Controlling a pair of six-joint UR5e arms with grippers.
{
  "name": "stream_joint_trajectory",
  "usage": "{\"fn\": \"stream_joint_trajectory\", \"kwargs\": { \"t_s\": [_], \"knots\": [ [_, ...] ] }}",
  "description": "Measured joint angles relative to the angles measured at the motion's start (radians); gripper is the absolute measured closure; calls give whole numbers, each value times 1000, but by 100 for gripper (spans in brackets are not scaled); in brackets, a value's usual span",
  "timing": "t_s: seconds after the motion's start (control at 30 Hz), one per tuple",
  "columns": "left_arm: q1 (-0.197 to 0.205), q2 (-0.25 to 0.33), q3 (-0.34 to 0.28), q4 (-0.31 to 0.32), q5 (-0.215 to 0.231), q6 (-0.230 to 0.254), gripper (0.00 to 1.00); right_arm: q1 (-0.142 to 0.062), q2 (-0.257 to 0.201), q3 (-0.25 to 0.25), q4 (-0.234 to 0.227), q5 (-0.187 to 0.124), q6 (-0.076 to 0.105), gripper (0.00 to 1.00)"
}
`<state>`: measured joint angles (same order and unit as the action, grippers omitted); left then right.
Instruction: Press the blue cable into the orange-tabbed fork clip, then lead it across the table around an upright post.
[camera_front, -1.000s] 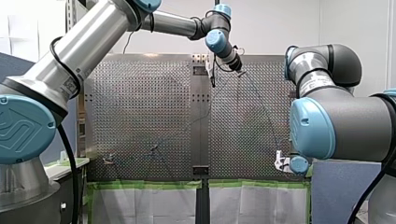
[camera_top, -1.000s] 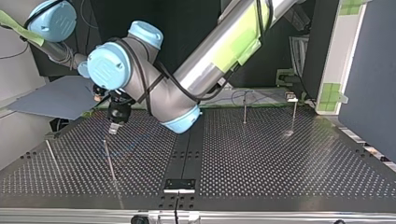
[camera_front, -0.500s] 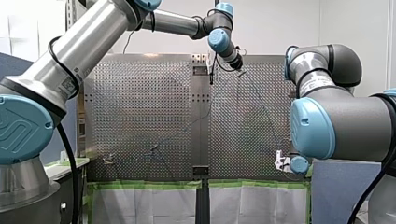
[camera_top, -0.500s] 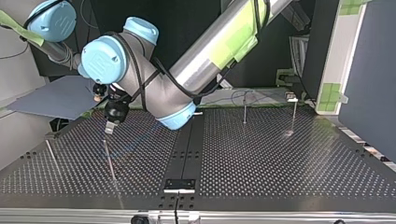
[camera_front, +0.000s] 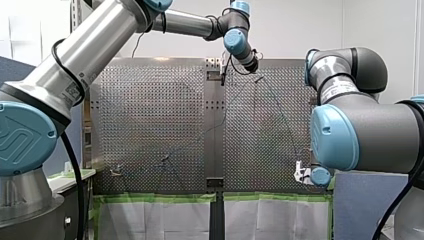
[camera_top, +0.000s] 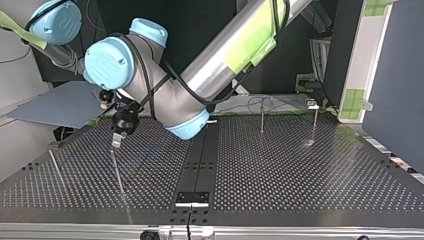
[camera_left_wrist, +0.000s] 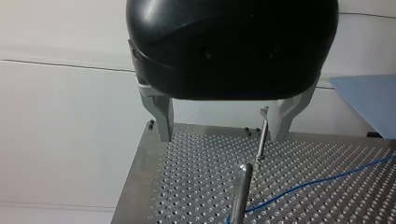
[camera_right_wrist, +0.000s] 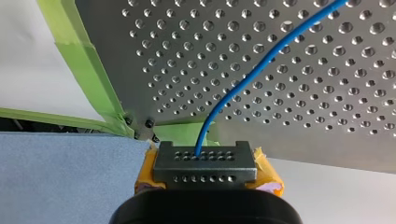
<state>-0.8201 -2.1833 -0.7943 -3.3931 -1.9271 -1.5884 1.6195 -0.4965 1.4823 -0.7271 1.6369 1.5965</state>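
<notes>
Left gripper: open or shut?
Open. In the left wrist view, my left gripper's metal fingers stand wide apart, gripping nothing.

The thin blue cable (camera_right_wrist: 279, 46) runs in a gentle curve over the perforated tabletop (camera_right_wrist: 327, 102). It passes just beside a slim, upright metal post (camera_left_wrist: 240, 191).

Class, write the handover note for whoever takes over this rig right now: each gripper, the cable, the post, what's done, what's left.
My left gripper: open, empty, just above an upright post.
My right gripper: shut on the blue cable by a corner of the table.
The cable runs over the table to that post's foot.
Done: cable gripped; fork clip not discernible, so clipping unconfirmed.
Left: confirm the clipping.
</notes>
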Motion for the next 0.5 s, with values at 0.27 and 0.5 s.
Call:
{"fn": "stream_joint_trajectory", "kwargs": {
  "t_s": [0.27, 0.5],
  "knots": [
    [-2, 0, 3, 0, -2, 76, 0, 0, 0, -1, 2, 0, 2, 100],
    [-2, 0, 3, -2, -2, 61, 0, 0, 0, -1, 3, 0, 2, 100]
  ]
}}
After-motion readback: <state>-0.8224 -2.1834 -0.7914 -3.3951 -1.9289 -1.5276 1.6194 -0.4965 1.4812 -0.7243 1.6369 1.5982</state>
